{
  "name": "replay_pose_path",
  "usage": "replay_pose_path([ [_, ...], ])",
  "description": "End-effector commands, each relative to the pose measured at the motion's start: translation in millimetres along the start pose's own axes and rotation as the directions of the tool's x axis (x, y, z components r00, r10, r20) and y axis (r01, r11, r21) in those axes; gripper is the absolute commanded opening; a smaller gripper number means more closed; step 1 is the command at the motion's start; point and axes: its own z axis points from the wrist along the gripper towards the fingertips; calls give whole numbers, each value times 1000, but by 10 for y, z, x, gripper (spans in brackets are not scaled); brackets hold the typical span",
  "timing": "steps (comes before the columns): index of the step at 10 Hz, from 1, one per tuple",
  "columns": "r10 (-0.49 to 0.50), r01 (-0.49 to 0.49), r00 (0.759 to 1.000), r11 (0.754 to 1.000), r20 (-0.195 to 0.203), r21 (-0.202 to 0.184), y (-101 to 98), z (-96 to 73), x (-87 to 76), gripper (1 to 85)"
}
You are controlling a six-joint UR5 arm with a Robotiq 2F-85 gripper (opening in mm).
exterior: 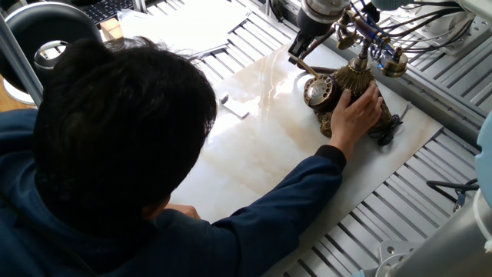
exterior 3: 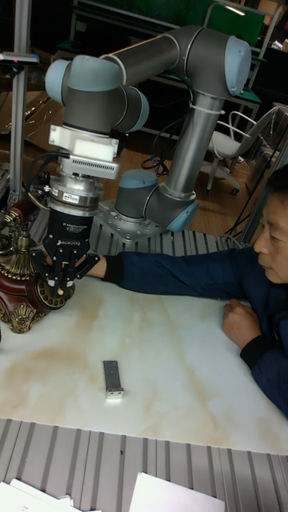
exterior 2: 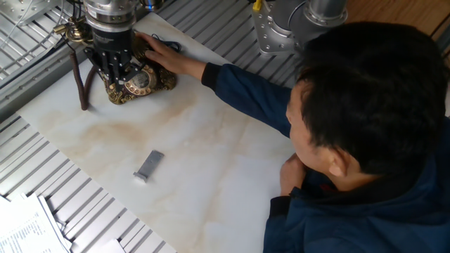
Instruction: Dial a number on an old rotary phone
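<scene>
The old rotary phone (exterior: 342, 92) stands at the far end of the marble slab, an ornate bronze-brown body with a round coppery dial (exterior: 317, 91) and its handset (exterior: 373, 38) on top. A person's hand (exterior: 363, 108) presses on the base and steadies it. My gripper (exterior 2: 119, 74) hangs at a slight tilt over the dial (exterior 2: 140, 81), fingers drawn together, tips at the dial face. In the tall fixed view the gripper (exterior 3: 61, 288) covers the dial of the phone (exterior 3: 20, 292). Whether a tip sits in a finger hole cannot be made out.
A small grey metal block (exterior 2: 148, 165) lies on the marble slab (exterior 2: 211, 161). The person's head and shoulders (exterior: 115, 138) fill the near side, with the arm stretched across the slab. The brown handset cord hangs left of the phone. Grooved metal table surrounds the slab.
</scene>
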Motion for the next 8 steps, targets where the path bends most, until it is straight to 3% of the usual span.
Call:
replay_pose_path([
  [1, -14, 14, 1000, 1000, 2, 6, -21, -17, -6, 20],
  [6, -11, 11, 1000, 1000, -6, -3, 2, -17, 16, 20],
  [8, 4, -4, 1000, 1000, -19, -9, 15, -41, 122, 20],
])
